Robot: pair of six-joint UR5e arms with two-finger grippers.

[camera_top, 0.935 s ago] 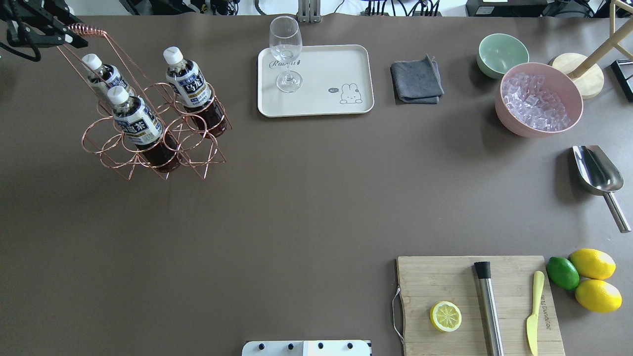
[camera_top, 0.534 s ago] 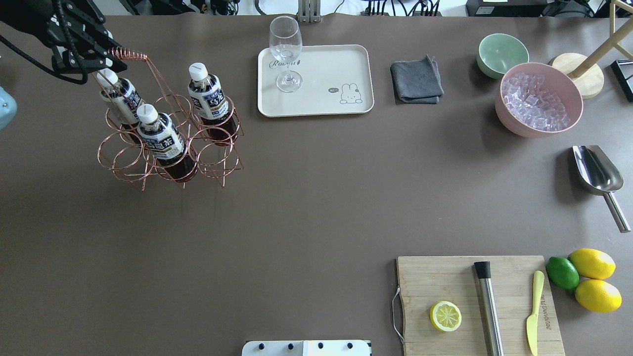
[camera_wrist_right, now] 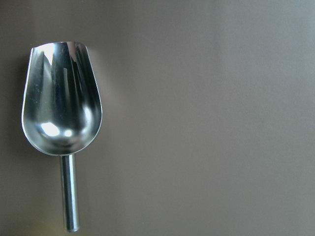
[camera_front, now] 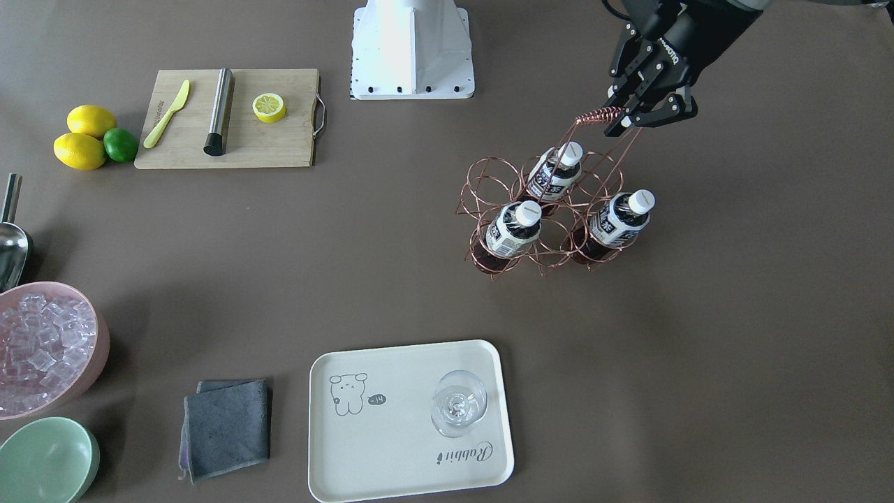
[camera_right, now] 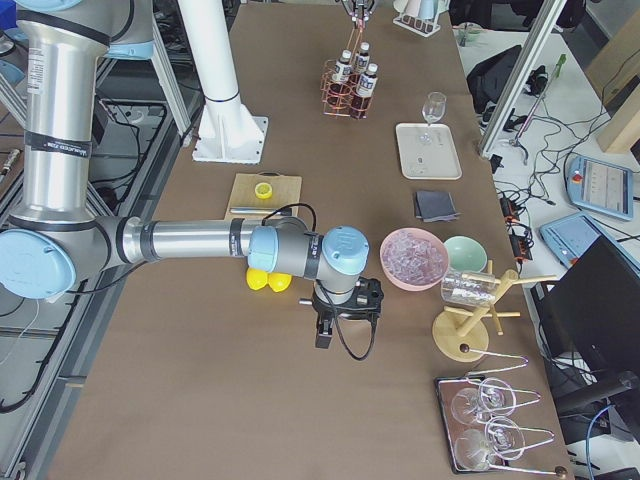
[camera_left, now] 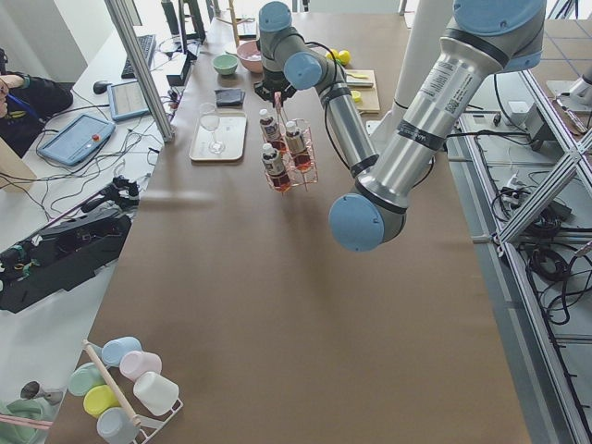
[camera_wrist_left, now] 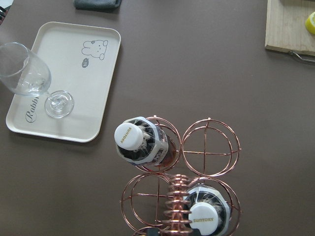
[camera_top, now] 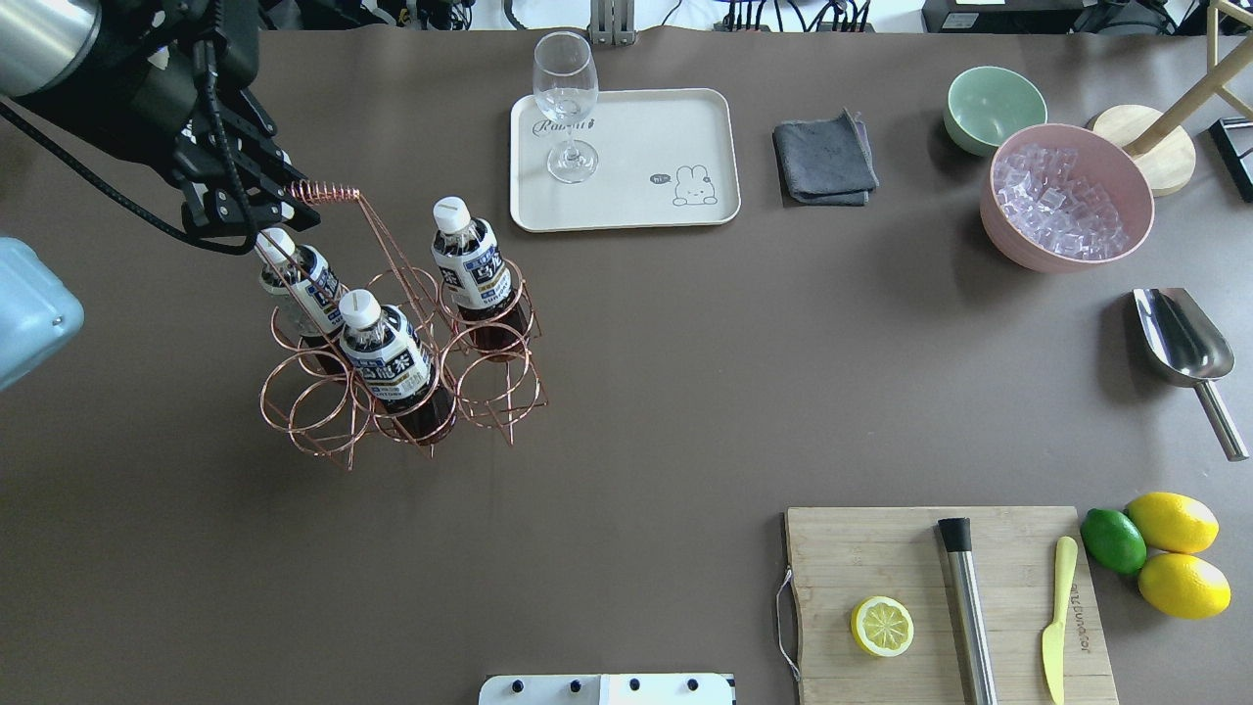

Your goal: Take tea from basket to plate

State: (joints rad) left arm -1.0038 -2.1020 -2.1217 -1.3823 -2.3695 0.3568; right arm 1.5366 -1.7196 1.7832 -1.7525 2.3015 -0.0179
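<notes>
Basket (camera_top: 460, 364) shifted; tea caps (camera_wrist_left: 203, 220) read SUNTORY.

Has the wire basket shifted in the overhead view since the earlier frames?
Yes. Carried by the left claw, the basket has moved rightward and toward the view's bottom edge, judged against the plate, which has stayed put.

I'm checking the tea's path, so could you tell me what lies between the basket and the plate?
Nothing: in the overhead view only bare table separates the basket from the plate. The front-facing view agrees.
</notes>
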